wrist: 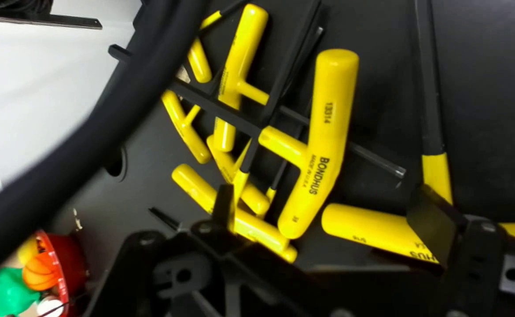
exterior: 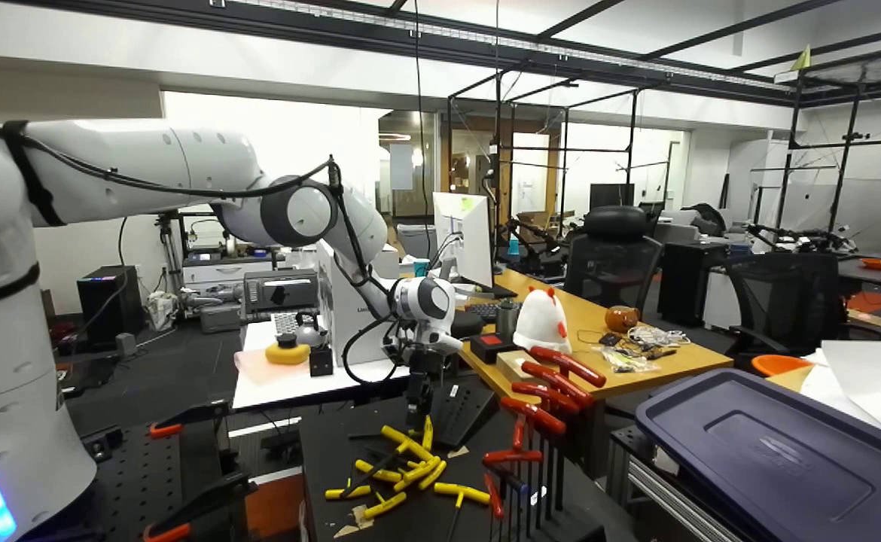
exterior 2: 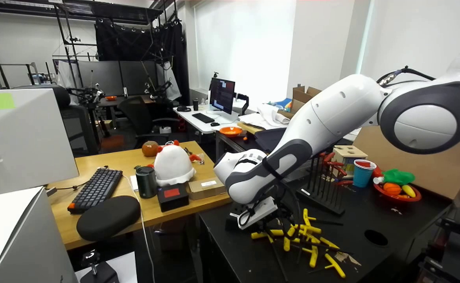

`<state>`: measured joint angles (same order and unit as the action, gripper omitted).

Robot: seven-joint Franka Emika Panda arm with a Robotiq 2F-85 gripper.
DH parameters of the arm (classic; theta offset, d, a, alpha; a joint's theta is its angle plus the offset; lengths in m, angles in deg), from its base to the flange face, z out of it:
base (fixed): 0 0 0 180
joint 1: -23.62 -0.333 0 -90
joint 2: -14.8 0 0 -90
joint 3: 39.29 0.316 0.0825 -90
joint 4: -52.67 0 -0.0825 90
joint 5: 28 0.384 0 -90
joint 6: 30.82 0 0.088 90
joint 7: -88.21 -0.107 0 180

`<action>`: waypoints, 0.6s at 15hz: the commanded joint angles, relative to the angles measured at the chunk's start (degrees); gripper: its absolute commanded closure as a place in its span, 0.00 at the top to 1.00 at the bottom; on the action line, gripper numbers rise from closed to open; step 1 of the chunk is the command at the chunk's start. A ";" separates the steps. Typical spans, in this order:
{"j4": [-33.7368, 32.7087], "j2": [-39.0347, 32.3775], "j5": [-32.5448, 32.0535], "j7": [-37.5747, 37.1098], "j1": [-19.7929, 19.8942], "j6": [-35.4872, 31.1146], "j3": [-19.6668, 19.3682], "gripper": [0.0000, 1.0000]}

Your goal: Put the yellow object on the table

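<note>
I see gripper (wrist: 328, 213) spread wide above yellow T-handles (wrist: 325, 149) heaped near bench (exterior 2: 403, 224) edge; red bowl (exterior 2: 396, 199) sits by bench corner.

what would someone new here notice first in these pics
Probably the big white robot arm, arching over the black table with its gripper open at a jumble of yellow handles. Next, the cluster of red handles standing up on that same table. After that, likely the white plush toy on the wooden desk nearby.
</note>
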<state>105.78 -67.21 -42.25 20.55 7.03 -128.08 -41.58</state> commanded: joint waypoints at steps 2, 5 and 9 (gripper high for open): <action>4.88 6.73 3.57 6.69 4.64 -4.64 4.76 1.00; 7.42 10.87 6.24 11.46 8.06 -6.42 8.25 1.00; 10.91 15.78 9.61 16.52 12.56 -7.36 12.23 1.00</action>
<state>109.51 -57.37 -35.15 33.40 16.31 -133.24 -32.07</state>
